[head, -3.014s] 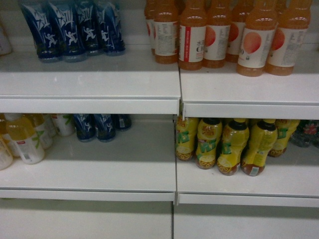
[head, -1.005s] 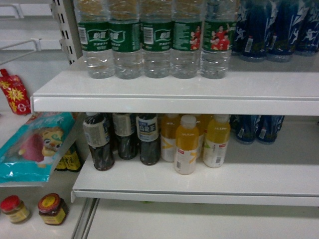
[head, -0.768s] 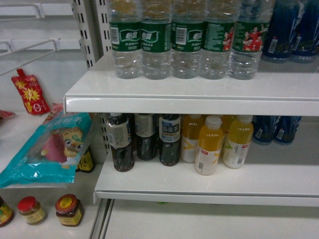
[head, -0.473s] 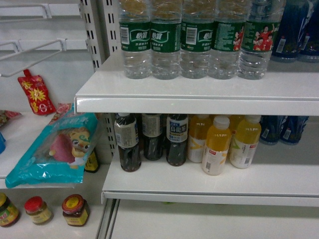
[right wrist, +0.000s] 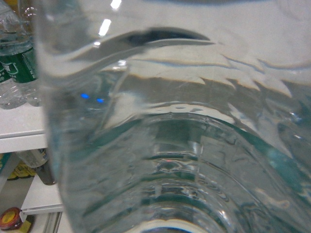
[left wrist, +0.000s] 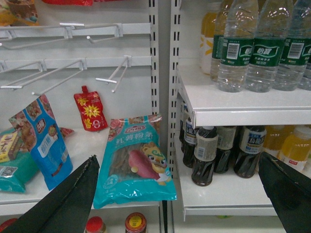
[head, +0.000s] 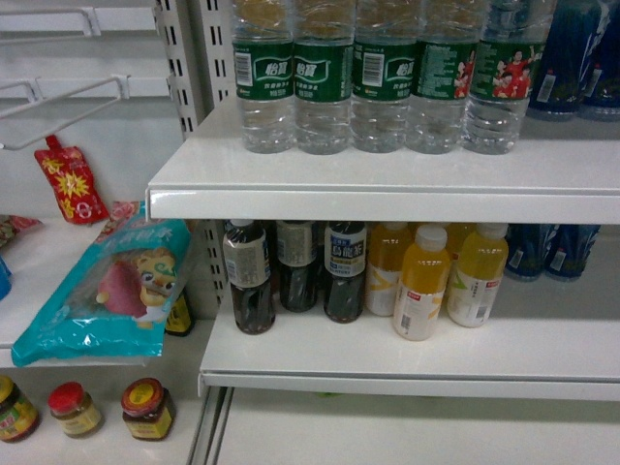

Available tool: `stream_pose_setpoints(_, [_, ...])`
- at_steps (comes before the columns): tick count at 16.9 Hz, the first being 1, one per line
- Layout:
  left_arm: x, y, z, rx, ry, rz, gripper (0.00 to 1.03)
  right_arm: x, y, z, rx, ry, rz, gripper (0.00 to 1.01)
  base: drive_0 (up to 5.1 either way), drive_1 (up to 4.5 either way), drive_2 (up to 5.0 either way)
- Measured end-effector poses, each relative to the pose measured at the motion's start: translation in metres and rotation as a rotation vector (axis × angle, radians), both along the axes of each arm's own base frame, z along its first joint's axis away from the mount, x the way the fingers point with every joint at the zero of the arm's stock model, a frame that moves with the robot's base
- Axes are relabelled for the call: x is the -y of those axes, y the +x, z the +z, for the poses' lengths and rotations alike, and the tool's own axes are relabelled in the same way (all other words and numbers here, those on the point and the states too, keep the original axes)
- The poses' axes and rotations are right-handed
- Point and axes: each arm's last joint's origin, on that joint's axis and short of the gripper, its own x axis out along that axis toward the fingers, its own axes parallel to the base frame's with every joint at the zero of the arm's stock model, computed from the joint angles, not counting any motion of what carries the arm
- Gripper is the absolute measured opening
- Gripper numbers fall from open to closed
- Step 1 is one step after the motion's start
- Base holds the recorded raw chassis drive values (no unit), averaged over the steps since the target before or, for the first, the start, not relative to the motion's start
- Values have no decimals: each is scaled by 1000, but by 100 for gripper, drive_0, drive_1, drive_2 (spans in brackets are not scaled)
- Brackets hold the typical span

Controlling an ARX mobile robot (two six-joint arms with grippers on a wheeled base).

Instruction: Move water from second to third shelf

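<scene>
With the left gripper [left wrist: 177,159] spread empty and the right claw hidden, its hold untellable, the clear ribbed plastic water bottle [right wrist: 160,145] could slip and topple the green-labelled bottle row [right wrist: 14,68] at nine o'clock.

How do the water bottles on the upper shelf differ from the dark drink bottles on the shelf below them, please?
The water bottles hold colourless liquid and wear green labels; the dark drink bottles hold near-black liquid with pale or dark blue labels. The water bottles look bigger, their tops cut off by the frame. Both stand upright in rows on white shelves.
</scene>
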Motion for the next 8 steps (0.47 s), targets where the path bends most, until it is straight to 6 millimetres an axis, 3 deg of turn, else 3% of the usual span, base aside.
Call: stream_pose_setpoints(8, [0,0,0,0,0,0,98,0,0,0,0,-1,0,43,0,0,0])
